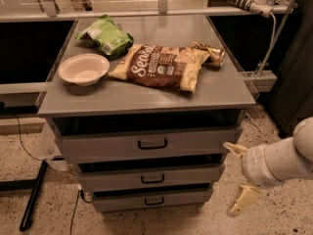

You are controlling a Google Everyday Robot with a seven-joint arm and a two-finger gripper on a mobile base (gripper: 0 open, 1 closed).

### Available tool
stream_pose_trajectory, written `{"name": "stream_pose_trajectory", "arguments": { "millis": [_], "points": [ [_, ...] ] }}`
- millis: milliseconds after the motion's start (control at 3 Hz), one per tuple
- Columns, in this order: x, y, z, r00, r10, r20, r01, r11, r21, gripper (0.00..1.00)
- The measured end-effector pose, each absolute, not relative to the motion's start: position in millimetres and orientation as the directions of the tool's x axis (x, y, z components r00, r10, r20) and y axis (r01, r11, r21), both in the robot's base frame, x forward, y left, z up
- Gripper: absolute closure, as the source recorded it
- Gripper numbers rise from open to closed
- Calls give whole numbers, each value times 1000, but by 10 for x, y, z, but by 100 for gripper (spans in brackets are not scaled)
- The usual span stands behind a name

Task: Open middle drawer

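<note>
The grey cabinet has three drawer fronts stacked under its top. The middle drawer point(152, 176) has a small black bar handle point(152, 179) and stands slightly out, with a dark gap above it. The top drawer point(151, 143) and bottom drawer point(153, 199) sit above and below it. My gripper point(238, 176) is at the lower right, just right of the cabinet's right edge and level with the middle drawer. Its two cream fingers point(243, 200) are spread wide apart and hold nothing. It does not touch the drawer or its handle.
On the cabinet top point(122, 97) lie a white bowl point(84, 68), a green bag point(105, 35), a brown chip bag point(160, 66) and a small gold packet point(209, 53). A black cable and bar point(32, 196) lie on the speckled floor at left. A rail with cabling point(254, 3) runs behind.
</note>
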State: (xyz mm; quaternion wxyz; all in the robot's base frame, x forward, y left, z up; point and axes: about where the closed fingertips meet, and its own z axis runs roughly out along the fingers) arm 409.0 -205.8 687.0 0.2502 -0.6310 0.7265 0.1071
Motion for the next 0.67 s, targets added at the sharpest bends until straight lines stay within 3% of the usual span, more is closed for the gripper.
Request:
{"name": "stream_pose_trajectory", "arguments": {
  "millis": [667],
  "points": [
    [4405, -1875, 6020, -28, -826, -563, -960, 179, -215, 0]
  ]
}}
